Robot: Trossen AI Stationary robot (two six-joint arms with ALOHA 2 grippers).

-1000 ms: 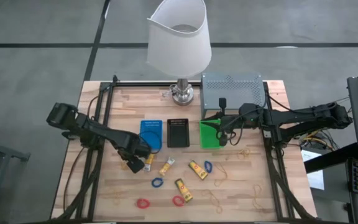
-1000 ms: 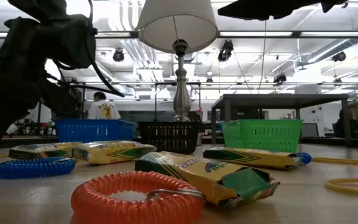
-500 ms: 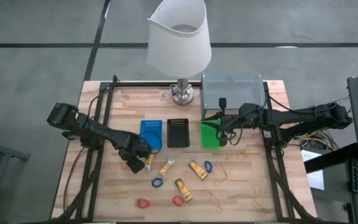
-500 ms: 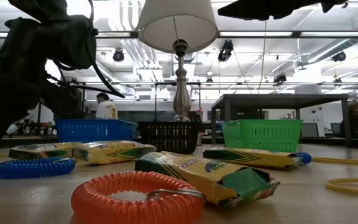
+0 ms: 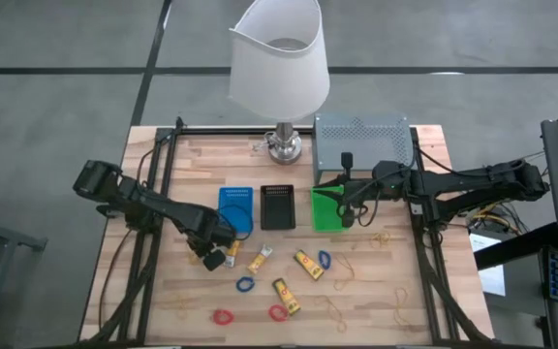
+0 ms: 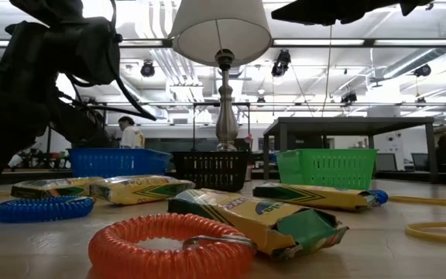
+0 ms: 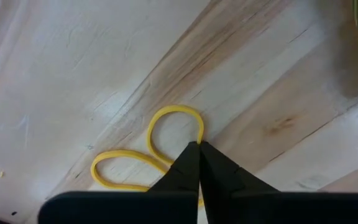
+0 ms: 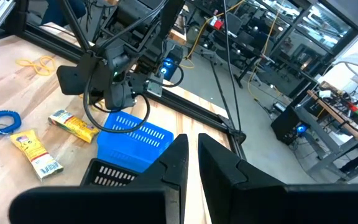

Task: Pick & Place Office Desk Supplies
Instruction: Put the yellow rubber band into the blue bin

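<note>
Fingers of the left gripper (image 7: 198, 147) are pinched together on a thin yellow rubber band (image 7: 146, 153) lying in a figure-eight on the pale wooden table (image 7: 73, 68), near the blue rectangular tray (image 5: 235, 206). Farther right, the right gripper (image 8: 191, 144) hangs above the green rectangular tray (image 5: 329, 209), jaws nearly closed and holding nothing. Yellow packets (image 5: 307, 264) and small blue rings (image 5: 245, 285) lie scattered on the near side.

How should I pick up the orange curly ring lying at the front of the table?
Come straight down from above, because the orange curly ring lies flat on the table. Put one finger in its hole and one outside, and pinch the coil. Choose the side away from the yellow packet, which lies close beside it.
</note>
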